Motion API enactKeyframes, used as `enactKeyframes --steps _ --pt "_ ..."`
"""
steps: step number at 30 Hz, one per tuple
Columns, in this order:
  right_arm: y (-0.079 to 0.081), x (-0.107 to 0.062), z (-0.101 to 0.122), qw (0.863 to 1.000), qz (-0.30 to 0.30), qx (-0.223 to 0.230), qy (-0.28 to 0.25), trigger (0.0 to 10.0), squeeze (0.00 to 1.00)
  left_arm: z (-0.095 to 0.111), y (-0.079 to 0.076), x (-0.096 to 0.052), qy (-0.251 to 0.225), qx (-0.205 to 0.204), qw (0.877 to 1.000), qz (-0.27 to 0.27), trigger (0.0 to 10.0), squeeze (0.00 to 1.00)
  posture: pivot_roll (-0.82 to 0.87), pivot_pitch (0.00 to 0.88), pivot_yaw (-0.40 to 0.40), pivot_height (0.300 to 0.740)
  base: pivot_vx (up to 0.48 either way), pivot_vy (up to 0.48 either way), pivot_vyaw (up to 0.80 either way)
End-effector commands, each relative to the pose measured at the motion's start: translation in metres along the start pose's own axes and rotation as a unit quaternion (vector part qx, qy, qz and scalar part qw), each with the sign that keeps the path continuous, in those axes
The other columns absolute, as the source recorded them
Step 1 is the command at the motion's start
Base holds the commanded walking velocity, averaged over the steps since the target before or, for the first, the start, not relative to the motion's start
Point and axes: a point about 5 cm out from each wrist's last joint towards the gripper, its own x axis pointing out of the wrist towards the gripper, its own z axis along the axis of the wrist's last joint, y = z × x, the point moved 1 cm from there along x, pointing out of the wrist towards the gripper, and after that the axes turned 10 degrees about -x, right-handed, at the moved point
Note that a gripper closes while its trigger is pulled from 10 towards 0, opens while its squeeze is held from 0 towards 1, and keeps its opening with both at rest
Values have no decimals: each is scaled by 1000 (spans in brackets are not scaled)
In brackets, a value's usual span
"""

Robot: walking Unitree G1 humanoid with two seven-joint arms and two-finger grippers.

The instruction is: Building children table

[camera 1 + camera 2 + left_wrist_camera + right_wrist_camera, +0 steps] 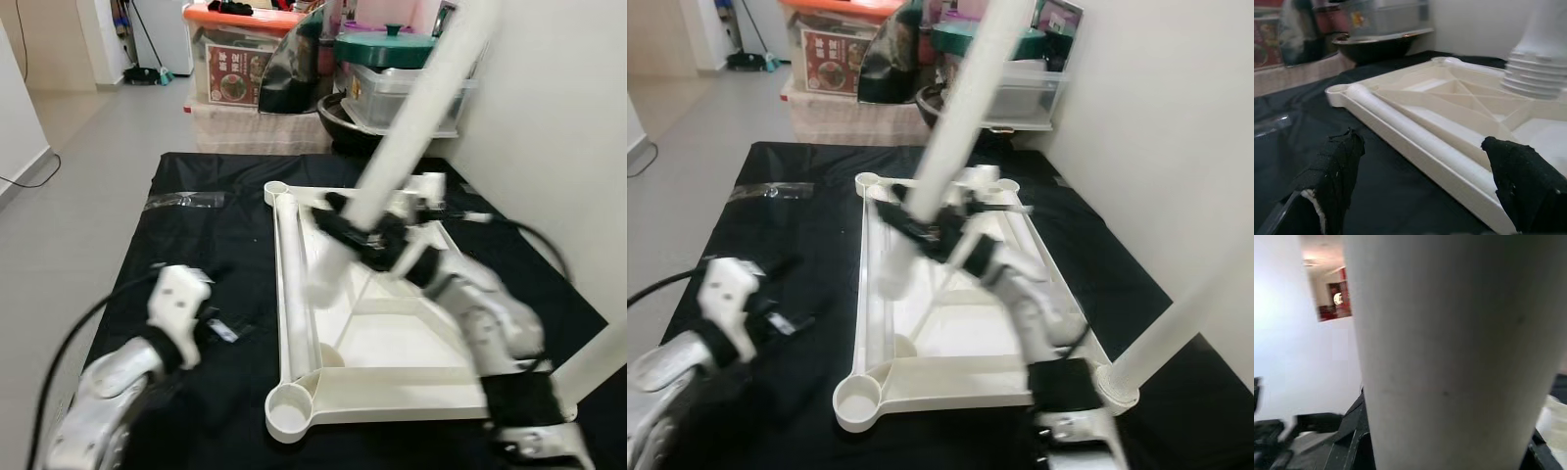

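Tabletop [372, 343] lies upside down on the black mat [216, 284] on the work table, its ribbed underside up, which is how it must lie if legs are to go into the round corner sockets. I see one leg already standing in the near right corner [1176, 323], and an open socket at the near left corner [289, 409] with nothing in it.

My right gripper [367, 235] has its jaws closed around a long white leg [421, 108], holding it near its lower end, over the far half of the tabletop. The leg leans up and away to the far right (the frame is blurred here, so I cannot say just where its foot end points). From the right wrist view the leg [1449, 357] sits between the jaws, close against the lens. I judge it is gripped low so the end can be steered into a socket.

My left gripper [181, 304] waits over the mat on the left of the tabletop, jaws open and holding nothing; its fingers [1332, 171] frame the long left rail [1415, 137]. I take it as kept there ready to steady the tabletop. Storage boxes [245, 59] stand at the far end.
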Motion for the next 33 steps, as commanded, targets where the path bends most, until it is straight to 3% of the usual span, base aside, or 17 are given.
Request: enactKeyframes --steps 1,2,3,5,7,15,21,26,31,32,33 --pt "-20 -3 10 998 -41 -34 15 0 0 -6 -7 -3 16 -1 1000 -19 10000 0 91 0 -98 740 0 0 0" --pt "-49 -9 17 989 -131 -54 46 0 0 -10 -8 -6 23 -2 1000 -16 10000 0 87 0 -98 740 0 0 0" --pt "-49 -9 17 989 -131 -54 46 0 0 -10 -8 -6 23 -2 1000 -16 10000 0 87 0 -98 740 0 0 0" --pt "-67 -13 20 975 -209 -51 50 0 0 -12 -11 -5 24 -4 1000 -13 10000 0 90 0 -103 740 0 0 0" --pt "-72 -13 22 971 -236 -31 36 0 0 -14 -13 -3 24 -4 1000 -8 10000 0 94 0 -103 740 0 0 0" --pt "-52 0 11 977 -213 9 22 0 0 -15 -16 2 13 -25 999 20 10000 0 94 0 -102 740 0 0 0" --pt "-52 3 9 974 -223 33 19 0 0 -13 -18 5 4 -38 999 27 10000 0 93 0 -100 740 0 0 0" --pt "-49 5 6 967 -240 90 2 0 0 -15 -20 6 2 -51 998 39 10000 0 95 0 -97 740 0 0 0" --pt "-47 7 4 963 -240 119 -14 0 0 -16 -21 6 4 -52 998 43 10000 0 96 0 -95 740 0 0 0" --pt "-39 8 14 971 -191 130 -56 0 0 -17 -21 6 7 -54 998 41 10000 0 94 0 -93 740 0 0 0" --pt "-39 8 14 971 -191 130 -56 0 0 -17 -21 6 7 -54 998 41 10000 0 94 0 -93 740 0 0 0"
